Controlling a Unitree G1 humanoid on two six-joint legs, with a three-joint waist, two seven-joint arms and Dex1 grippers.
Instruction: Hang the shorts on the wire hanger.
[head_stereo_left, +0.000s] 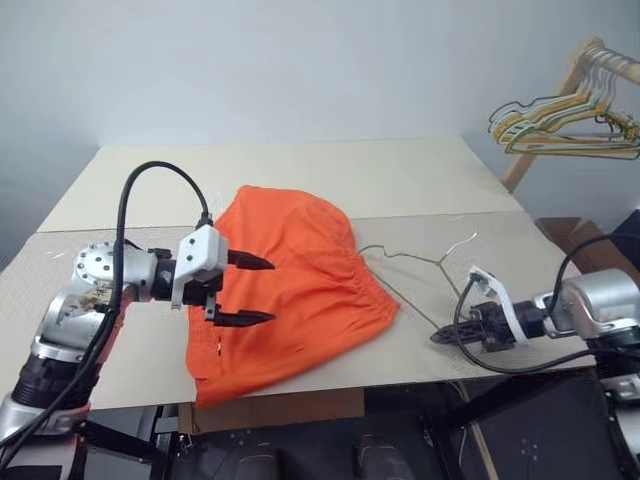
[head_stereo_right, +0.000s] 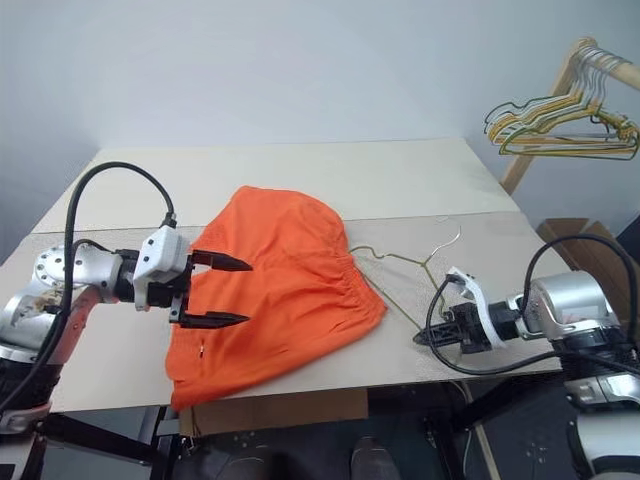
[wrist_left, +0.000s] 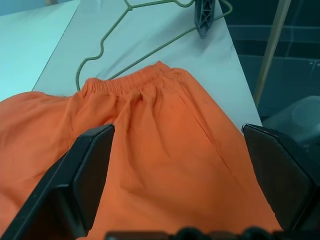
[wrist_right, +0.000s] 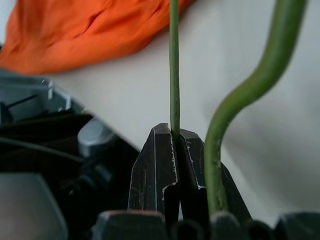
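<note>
The right gripper pinches the wire hanger to steady it beside the orange shorts, while the left gripper hovers above them, fingers wide.

Orange shorts lie flat before me, gathered waistband toward wire hanger. Thin grey-olive hanger flat beside them, one end under waistband, bottom wire pinched in my right gripper.

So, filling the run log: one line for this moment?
left tool: open | right tool: shut on thin grey-olive wire hanger | bright orange shorts: on table
</note>
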